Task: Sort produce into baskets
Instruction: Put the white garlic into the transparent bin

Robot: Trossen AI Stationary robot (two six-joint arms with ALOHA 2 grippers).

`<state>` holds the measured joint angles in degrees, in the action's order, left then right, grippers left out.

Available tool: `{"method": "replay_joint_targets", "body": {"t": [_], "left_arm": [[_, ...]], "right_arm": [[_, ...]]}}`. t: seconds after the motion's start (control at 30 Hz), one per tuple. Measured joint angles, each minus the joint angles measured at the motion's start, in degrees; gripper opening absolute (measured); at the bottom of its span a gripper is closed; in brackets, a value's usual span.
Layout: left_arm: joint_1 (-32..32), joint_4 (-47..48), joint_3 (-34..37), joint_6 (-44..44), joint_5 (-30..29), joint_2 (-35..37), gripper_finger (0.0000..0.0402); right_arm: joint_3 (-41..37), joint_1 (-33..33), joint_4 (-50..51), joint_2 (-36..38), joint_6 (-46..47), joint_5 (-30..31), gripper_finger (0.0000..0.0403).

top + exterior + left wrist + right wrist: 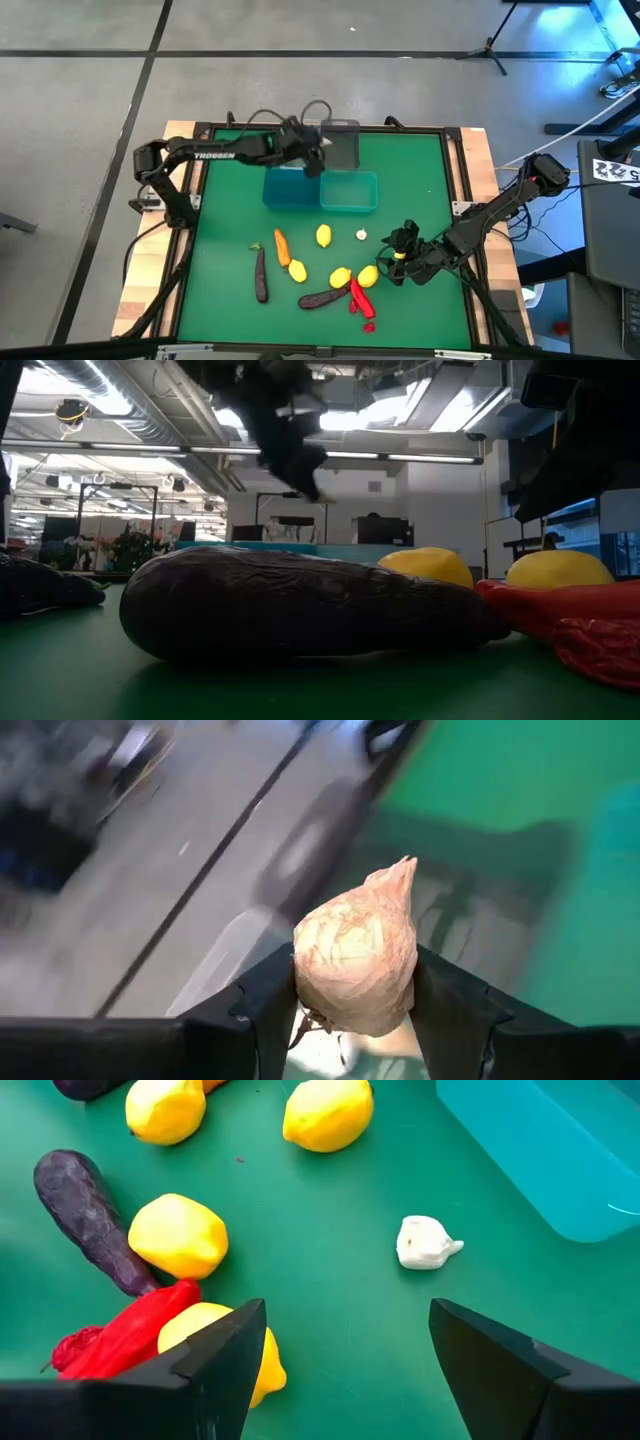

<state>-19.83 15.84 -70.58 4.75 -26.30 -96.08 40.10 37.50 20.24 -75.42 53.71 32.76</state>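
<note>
My left gripper (314, 155) is above the cluster of baskets at the far middle of the table and is shut on a white garlic bulb (356, 956). A blue basket (343, 146) and a teal basket (287, 190) (350, 193) show below it; the arm covers part of the dark grey one. My right gripper (400, 250) is open and empty, low over the mat at the near right. In the right wrist view (345, 1340) a second garlic bulb (425, 1243) lies on the mat ahead of it. Lemons (323, 236), a carrot (282, 248), eggplants (261, 276) and chilies (358, 296) lie on the mat. My left gripper pinches the garlic bulb between its two fingers (262, 1005), which sit on the bulb's two opposite round sides (305, 970). The bulb's pointed tip (403, 870) sticks out past the fingertips. The bulb is lifted clear, above the baskets.
Beside my right gripper lie a lemon (225, 1348), a red chili (125, 1335), another lemon (180, 1235) and an eggplant (90, 1215). A teal basket's corner (550, 1150) is beyond the garlic. A small green piece (256, 245) lies by the carrot. The wooden table rim (470, 150) frames the mat.
</note>
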Motion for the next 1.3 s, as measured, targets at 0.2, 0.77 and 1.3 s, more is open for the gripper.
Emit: {"method": "replay_joint_targets", "body": {"t": [0.2,0.77,1.3], "left_arm": [[-8.9,0.2,4.9,-6.2,-0.1,-0.2,0.0168],[-12.8,-1.7,8.4,-0.5,6.2,-0.2,0.0169],[-10.2,-1.3,8.4,5.7,7.3,-0.2,0.0169]], "right_arm": [[0.0,0.0,0.1,0.0,0.0,0.0,0.0280],[0.0,0.0,0.2,0.0,0.0,0.8,0.0280],[0.0,0.0,0.1,0.0,0.0,0.9,0.0280]]}}
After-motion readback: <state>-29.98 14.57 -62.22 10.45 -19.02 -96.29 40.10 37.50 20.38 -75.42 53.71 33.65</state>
